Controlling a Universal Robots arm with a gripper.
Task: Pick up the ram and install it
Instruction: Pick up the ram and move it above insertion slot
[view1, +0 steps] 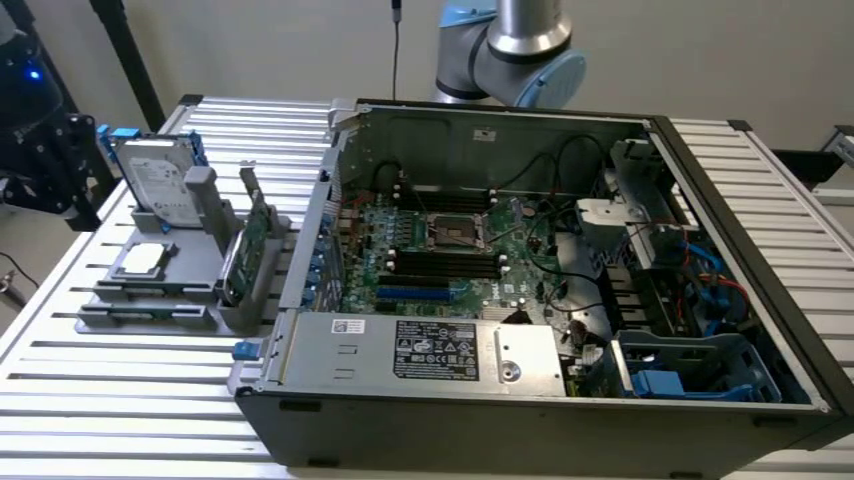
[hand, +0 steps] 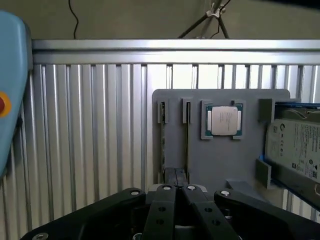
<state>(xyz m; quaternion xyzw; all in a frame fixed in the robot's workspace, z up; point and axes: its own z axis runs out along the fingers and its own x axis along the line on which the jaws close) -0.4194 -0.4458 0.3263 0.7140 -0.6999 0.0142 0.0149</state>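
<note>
I count two narrow dark-green ram sticks (hand: 187, 137), one taller green card (view1: 238, 258), one silver hard drive (view1: 158, 185), one square processor (hand: 224, 121), one black computer case (view1: 534, 425).

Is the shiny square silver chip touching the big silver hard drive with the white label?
Apart. The wrist view shows the square silver chip and the silver hard drive separated by bare grey holder.

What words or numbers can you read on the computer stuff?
Nothing reads clearly.
On the black-labelled silver power supply box: print too small.
On the white-labelled silver hard drive: print blurred.
On the square silver processor chip: markings blurred.
</note>
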